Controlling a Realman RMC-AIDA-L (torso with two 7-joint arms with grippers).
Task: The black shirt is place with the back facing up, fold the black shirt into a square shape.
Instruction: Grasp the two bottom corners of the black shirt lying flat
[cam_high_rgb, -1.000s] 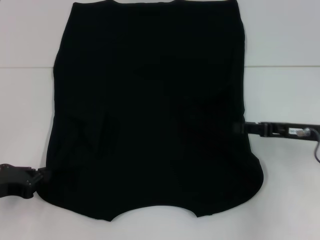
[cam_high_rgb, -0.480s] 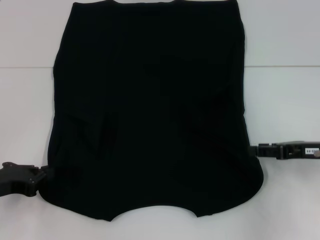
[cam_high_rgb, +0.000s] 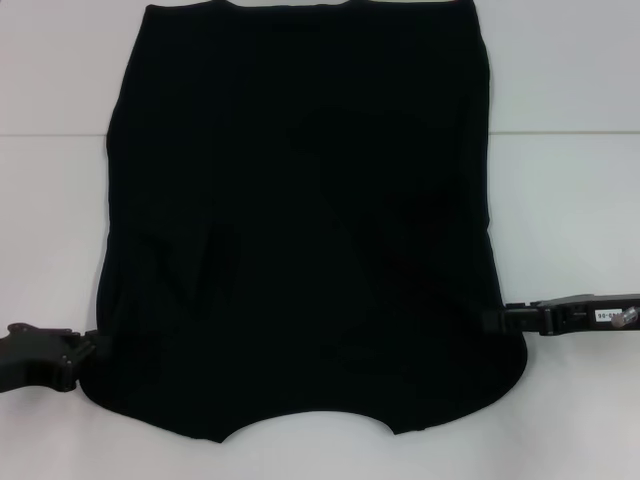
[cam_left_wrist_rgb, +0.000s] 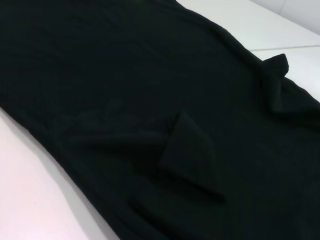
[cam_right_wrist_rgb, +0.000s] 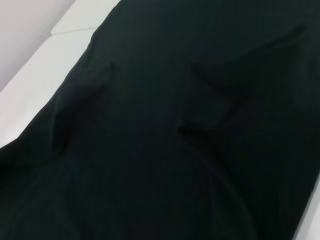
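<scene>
The black shirt (cam_high_rgb: 300, 220) lies flat on the white table (cam_high_rgb: 560, 200), plain side up, with its collar end toward me and both sleeves folded in over the body. It fills the left wrist view (cam_left_wrist_rgb: 150, 90) and the right wrist view (cam_right_wrist_rgb: 175, 150), where the folded sleeve flaps show as raised creases. My left gripper (cam_high_rgb: 82, 352) sits low at the shirt's near-left edge, touching the cloth. At the near-right edge, my right gripper (cam_high_rgb: 490, 320) has its tip against the shirt's side.
A seam (cam_high_rgb: 560, 132) runs across the table. Bare white table (cam_left_wrist_rgb: 30, 190) lies beside the shirt on both sides (cam_right_wrist_rgb: 30, 75). The shirt's far end reaches the upper border of the head view.
My right gripper has slid along the shirt's right edge toward me, then back in against the cloth. The left gripper has barely moved. The shirt lies as before.
</scene>
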